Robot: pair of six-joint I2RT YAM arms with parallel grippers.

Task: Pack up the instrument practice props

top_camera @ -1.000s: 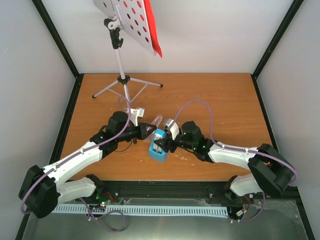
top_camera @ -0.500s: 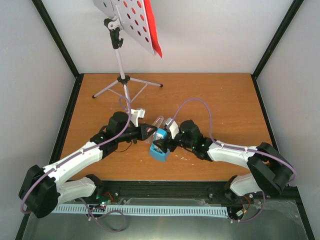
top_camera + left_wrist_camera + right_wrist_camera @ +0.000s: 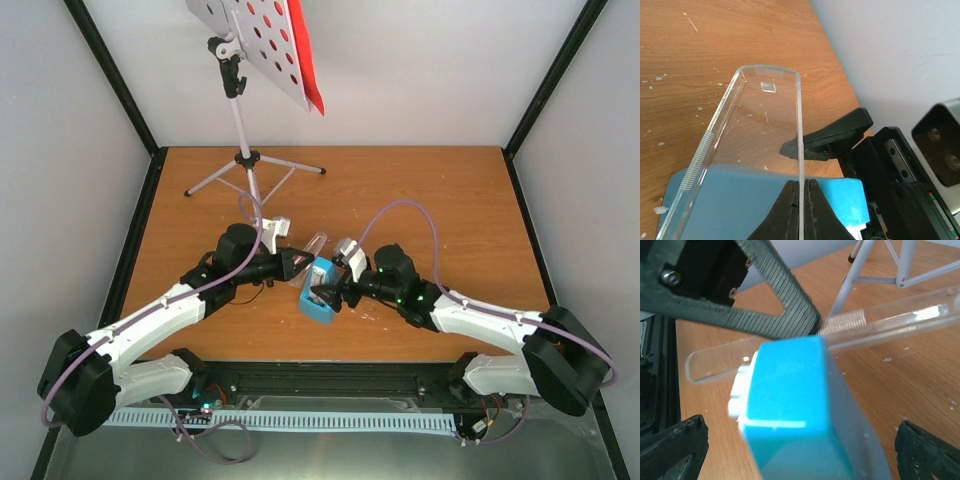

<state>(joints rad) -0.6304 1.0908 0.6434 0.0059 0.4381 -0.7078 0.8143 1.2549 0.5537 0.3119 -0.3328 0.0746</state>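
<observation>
Since a second ago the right arm has drawn back toward the near right, and the right gripper [image 3: 800, 450] has spread its jaws. They now stand wide, one finger on either side of the blue metronome [image 3: 318, 302] and neither touching it. The metronome sits on the table [image 3: 450, 220] near the middle, a little toward the near edge, between the two grippers. The left gripper [image 3: 801, 189] has not shifted: its jaws are pinched tight on the thin edge of a clear cover [image 3: 760, 125] that rises at a slant from the metronome toward the far side. Well apart, at the far left of the table, the white music stand [image 3: 240, 120] is upright on its silver legs, with a red sheet [image 3: 306, 60] lying against its punched plate.
</observation>
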